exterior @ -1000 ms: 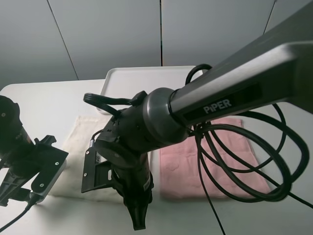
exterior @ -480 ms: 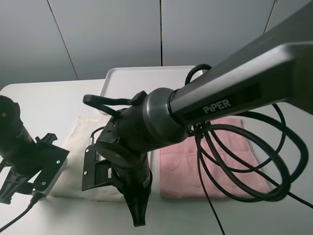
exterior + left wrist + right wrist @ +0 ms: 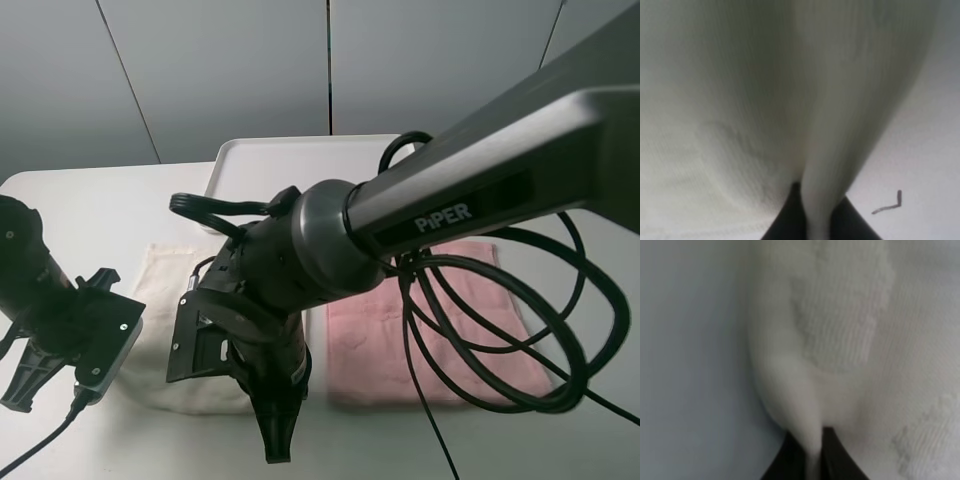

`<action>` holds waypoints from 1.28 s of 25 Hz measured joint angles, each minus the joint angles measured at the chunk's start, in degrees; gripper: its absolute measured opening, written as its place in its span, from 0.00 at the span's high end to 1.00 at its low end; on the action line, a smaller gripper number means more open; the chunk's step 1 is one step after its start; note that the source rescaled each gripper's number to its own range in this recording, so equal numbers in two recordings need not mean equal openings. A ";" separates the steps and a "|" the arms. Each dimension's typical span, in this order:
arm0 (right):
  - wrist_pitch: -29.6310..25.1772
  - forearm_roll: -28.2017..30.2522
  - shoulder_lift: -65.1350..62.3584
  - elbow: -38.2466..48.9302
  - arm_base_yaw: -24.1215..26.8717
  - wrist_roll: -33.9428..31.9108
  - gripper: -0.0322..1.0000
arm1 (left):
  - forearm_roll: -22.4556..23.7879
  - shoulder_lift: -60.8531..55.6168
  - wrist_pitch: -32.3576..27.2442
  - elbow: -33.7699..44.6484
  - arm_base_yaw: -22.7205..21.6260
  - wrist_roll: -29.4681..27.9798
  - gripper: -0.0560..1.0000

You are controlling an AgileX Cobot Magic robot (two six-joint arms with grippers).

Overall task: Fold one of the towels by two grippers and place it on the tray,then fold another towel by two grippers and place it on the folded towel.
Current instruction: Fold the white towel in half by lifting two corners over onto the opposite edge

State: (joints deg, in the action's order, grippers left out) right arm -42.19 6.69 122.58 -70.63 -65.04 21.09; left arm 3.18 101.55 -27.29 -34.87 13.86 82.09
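While cream towel (image 3: 165, 275) and pink towel (image 3: 365, 345) on table (image 3: 90, 210), tray (image 3: 290, 160) beyond.

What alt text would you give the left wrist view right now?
Blurred close-up: the left gripper pinches a raised fold of cream towel between dark fingers; the towel fills most of the frame. Bare white table shows beside it, bearing a small dark mark.

Left arm (image 3: 50, 315) and right arm (image 3: 290, 265) low at near edge of cream towel (image 3: 160, 280); pink towel (image 3: 450, 330) flat beside it, tray (image 3: 300, 160) behind, on desk (image 3: 90, 205).
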 joint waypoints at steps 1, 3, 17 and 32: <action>0.00 0.00 0.00 0.00 0.00 -0.68 0.96 | 0.00 -0.15 0.00 0.00 0.00 -0.47 0.93; 0.12 0.00 -0.25 0.00 0.00 -1.61 0.96 | -0.13 -1.02 0.00 0.25 0.00 -1.58 0.93; -6.79 6.83 -9.30 -3.68 0.00 -14.75 0.97 | -3.97 -11.33 2.03 0.38 -0.74 -13.31 0.93; -3.90 19.69 -10.89 -4.30 3.97 -40.74 0.97 | -28.81 -15.31 16.48 0.43 -6.91 -14.70 0.93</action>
State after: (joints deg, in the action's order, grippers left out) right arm -46.09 26.38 111.69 -74.93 -61.08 -19.65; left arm -25.63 86.24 -10.81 -34.44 6.95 67.39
